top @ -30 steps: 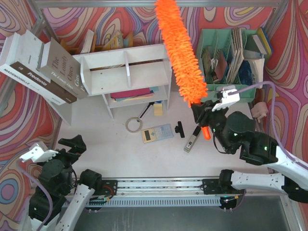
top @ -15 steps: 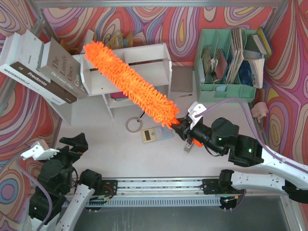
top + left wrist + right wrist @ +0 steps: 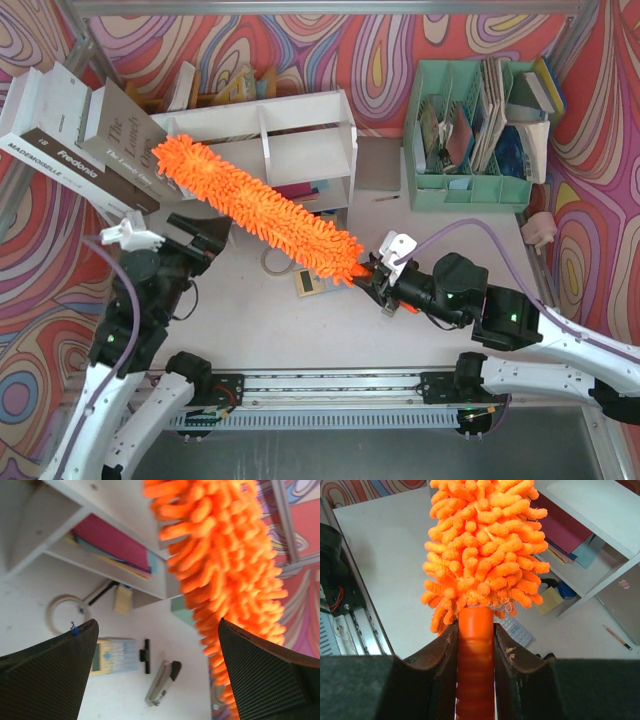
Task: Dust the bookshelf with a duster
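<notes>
duster (image 3: 255, 205) runs diagonally over the front of the bookshelf (image 3: 300, 130), fluffy tip at the shelf's far-left end, handle (image 3: 475, 655) at the near right above the bench (image 3: 240, 330).

Risks as I see them:
- tip sits right beside the leaning books (image 3: 120, 150); a push further left would likely topple them
- I hold only the short handle of a long head; any snag on a divider could twist it in the jaws
- my left gripper (image 3: 200, 238) is just beside the head; chenille could catch on a finger
- a low pass could drag the tape roll (image 3: 277, 259) or calculator (image 3: 318, 280)

right gripper (image 3: 378, 275): clamped on the handle just below the fluff; left gripper: spread wide, holding nothing; contact with the fibres unclear.
</notes>
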